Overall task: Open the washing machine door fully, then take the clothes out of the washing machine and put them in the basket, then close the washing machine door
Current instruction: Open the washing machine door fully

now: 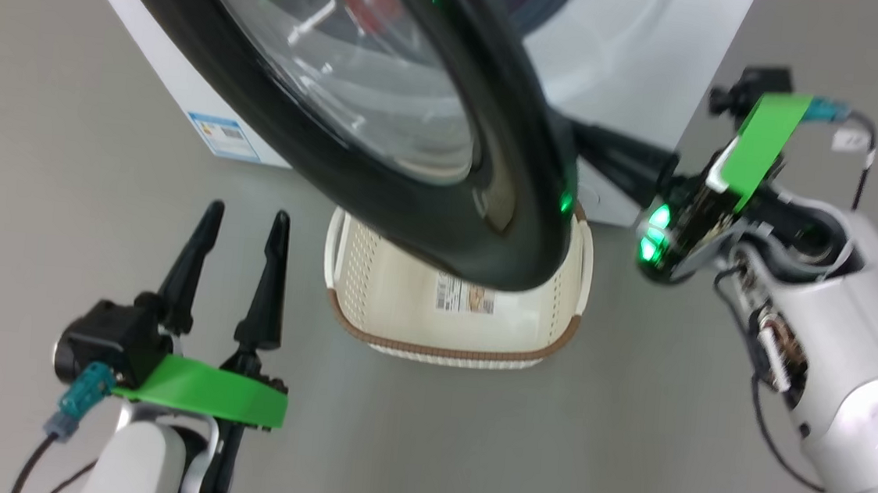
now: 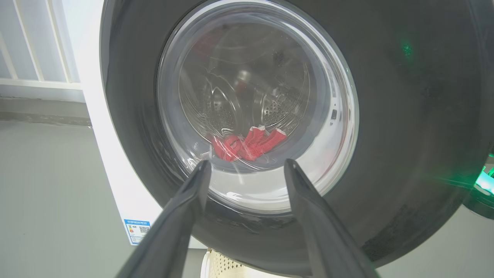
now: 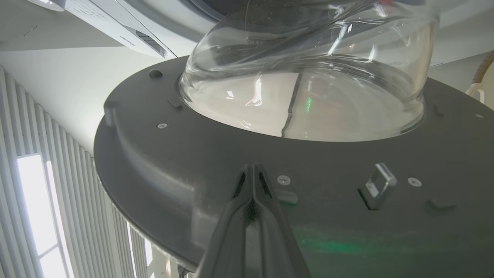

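Observation:
The washing machine door (image 1: 527,128) stands partly open, its black rim hanging over the cream basket (image 1: 403,306) on the floor. My right gripper (image 1: 588,139) is shut, reaching behind the door's free edge. In the right wrist view its tips (image 3: 252,168) press on the door's grey inner face (image 3: 173,162), left of the metal latch (image 3: 378,183) and below the glass bowl (image 3: 308,77). My left gripper (image 1: 247,212) is open and holds nothing, left of the basket. In the left wrist view it (image 2: 247,163) faces the door's outer side (image 2: 405,116). Red clothes (image 2: 247,144) lie in the drum, seen through the glass.
The white washing machine (image 1: 627,50) stands at the back, with a small blue label (image 1: 224,135) low on its front. Grey floor lies all around. A white railing (image 2: 34,50) shows at the far left of the left wrist view.

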